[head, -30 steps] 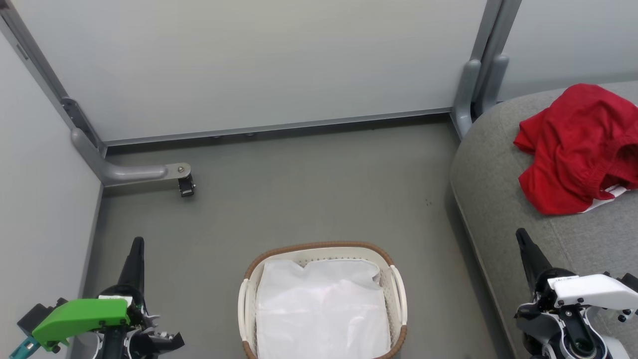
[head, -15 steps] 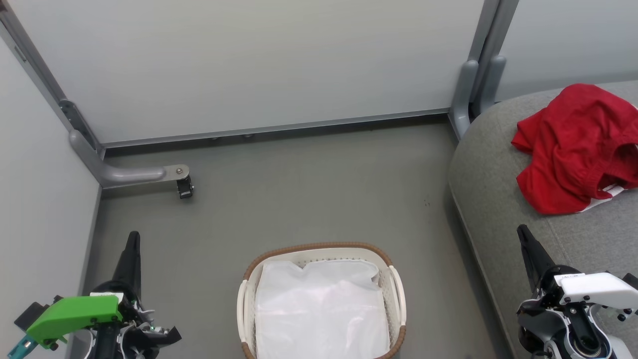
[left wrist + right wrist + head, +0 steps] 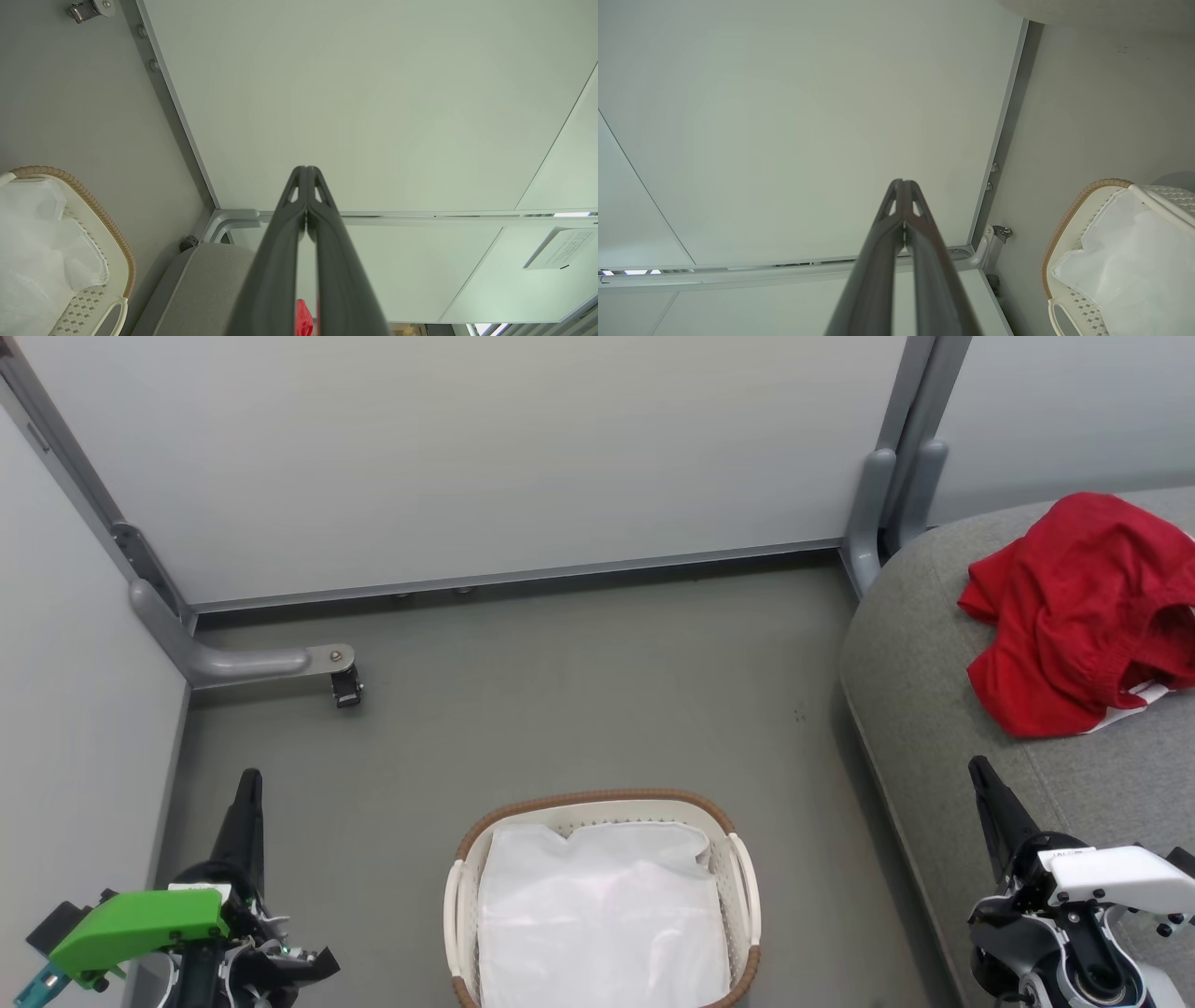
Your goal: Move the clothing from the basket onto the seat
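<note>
While both arms sit low at the bottom corners of the head view, the clothing [image 3: 1074,616] lies heaped on the seat [image 3: 934,691] at upper R. It is red fabric, crumpled, w/ a strip of white trim at its lower edge. No. of garments in the heap: cannot tell. The seat is grey upholstered w/ a rounded edge and a seam along it.

The basket [image 3: 597,796] stands on the floor [image 3: 579,691] at bottom centre, L of the seat and apart from it. It has a brown woven rim, white perforated walls and side handles. A wrinkled white liner [image 3: 602,915] covers the interior.

Left tool [image 3: 248,784]: lower L, green housing behind, fingers pressed together and pointing up-frame over the floor, gripping nothing. The left wrist view agrees — left tool [image 3: 306,170] tips meet.

Right tool [image 3: 978,770]: lower R, white housing, fingers pressed together, gripping nothing, near the seat's front edge and well apart from the clothing. In the right wrist view the tips [image 3: 902,183] meet, w/ the basket [image 3: 1069,219] at R.

A caster [image 3: 347,683] sits on a grey bracket at the foot of the wall panel [image 3: 467,457], rear L.
</note>
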You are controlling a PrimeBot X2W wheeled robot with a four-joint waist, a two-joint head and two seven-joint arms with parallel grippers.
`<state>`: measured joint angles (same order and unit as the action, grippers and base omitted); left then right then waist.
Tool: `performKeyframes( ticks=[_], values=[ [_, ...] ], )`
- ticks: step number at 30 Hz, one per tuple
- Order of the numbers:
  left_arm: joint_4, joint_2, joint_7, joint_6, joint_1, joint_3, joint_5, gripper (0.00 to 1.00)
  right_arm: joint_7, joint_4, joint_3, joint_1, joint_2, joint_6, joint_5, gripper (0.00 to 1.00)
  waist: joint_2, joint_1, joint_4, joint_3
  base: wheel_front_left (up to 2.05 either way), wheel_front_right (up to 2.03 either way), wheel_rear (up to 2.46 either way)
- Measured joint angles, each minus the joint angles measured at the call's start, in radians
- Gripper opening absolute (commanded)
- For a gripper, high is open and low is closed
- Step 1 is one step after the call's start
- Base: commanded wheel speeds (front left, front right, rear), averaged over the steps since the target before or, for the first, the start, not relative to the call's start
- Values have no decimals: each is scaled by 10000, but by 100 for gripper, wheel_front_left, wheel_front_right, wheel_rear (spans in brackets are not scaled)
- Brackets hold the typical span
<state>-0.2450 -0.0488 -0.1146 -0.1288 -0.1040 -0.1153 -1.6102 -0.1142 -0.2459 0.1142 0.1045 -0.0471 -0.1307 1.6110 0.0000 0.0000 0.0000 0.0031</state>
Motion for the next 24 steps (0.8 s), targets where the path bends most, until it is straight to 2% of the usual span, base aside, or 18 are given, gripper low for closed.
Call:
performKeyframes(
  ticks=[24],
  values=[
    [-2,0,0,0,0,-2,0,0,0,0,0,3,0,0,0,0,0,0,0,0,0,0,0]
  ],
)
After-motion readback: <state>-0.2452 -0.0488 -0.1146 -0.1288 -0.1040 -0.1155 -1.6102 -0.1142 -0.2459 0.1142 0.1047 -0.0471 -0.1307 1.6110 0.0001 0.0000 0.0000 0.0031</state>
